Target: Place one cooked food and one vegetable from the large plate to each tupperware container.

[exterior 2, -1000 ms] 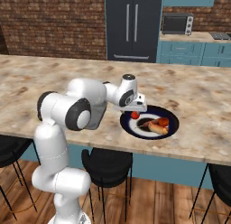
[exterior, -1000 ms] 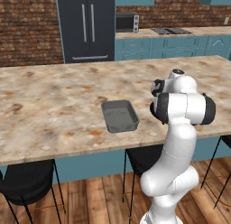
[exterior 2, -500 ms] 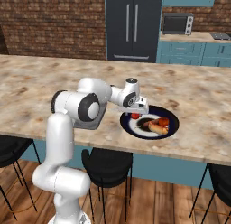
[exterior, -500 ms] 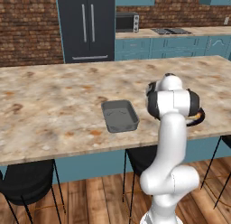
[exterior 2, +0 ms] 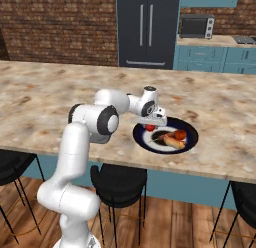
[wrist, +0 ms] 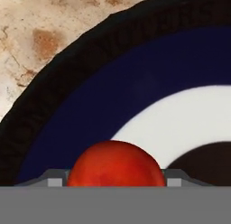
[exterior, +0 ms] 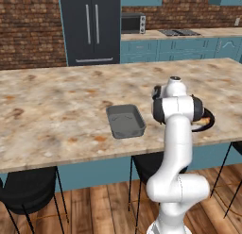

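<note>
Where the hand (exterior 2: 150, 126) hangs, a round red tomato (wrist: 116, 164) glistens.

My arm hides most of the large plate (exterior: 206, 121); under the tool (exterior 2: 151, 125), the red food's (wrist: 116, 163) lower half is cut off.

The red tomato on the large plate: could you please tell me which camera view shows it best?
The hand view: the tomato sits large and close between the jaws, on the large plate. The right base view shows it small, partly under the gripper. In the left base view the arm hides it.
</note>
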